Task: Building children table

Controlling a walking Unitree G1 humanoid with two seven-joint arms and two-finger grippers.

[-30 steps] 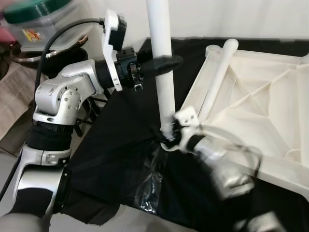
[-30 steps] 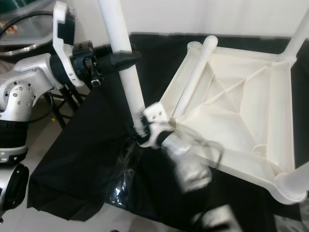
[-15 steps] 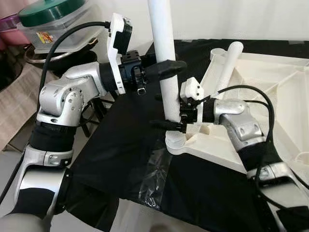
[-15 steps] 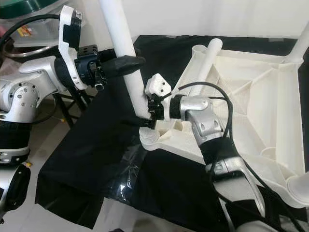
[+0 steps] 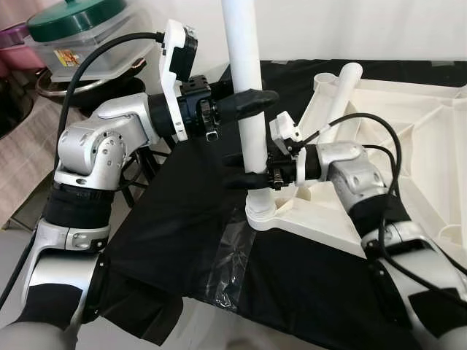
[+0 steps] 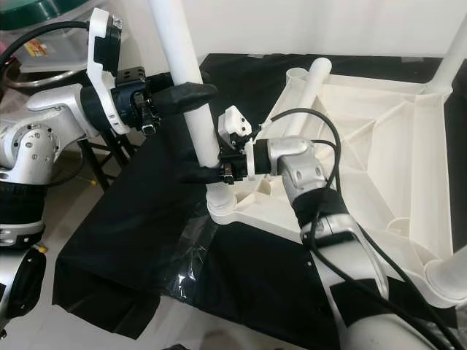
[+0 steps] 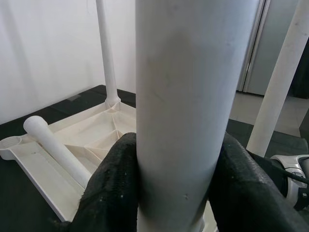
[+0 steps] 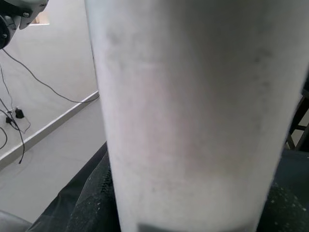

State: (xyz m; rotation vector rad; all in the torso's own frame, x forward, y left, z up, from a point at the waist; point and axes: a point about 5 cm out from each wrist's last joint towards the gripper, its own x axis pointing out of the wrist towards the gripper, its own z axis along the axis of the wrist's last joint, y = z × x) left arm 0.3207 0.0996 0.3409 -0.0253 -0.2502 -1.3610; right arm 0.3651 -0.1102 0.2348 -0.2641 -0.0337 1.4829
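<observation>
Table leg [image 5: 249, 109], a smooth white plastic tube, stands upright with its long axis vertical, its lower end seated in the round collar socket [image 5: 263, 216] at the near-left corner of the upturned tabletop [image 6: 365, 146]. That tabletop is a cream plastic moulding lying underside-up on the desk [image 5: 190, 240], which is draped in matte black cloth; its ribs run diagonally toward a centre point, and a raised rim frames it. A patch of clear glossy tape or film [image 5: 232, 268] lies on the cloth just below the socket, near the desk's front edge.

Left gripper [image 5: 248, 100] reaches in from the desk's left side, its black, slightly grainy fingers [image 7: 113, 183] clamped on either side of the tube partway up. Right gripper [image 5: 244, 169] holds the same tube lower down, just above the socket, its fingers [image 6: 195, 173] closed around it and pointing toward the desk's left edge.

A second white leg [image 5: 337, 102] lies loose on the tabletop's underside, tilted, its rounded end pointing toward the far-left corner socket [image 6: 295, 74]. A third leg [image 6: 452, 55] stands upright at the far-right corner. Beyond the desk's left edge sit a clear container with a green lid [image 5: 69, 29] and a dark metal stand [image 6: 95, 164].
</observation>
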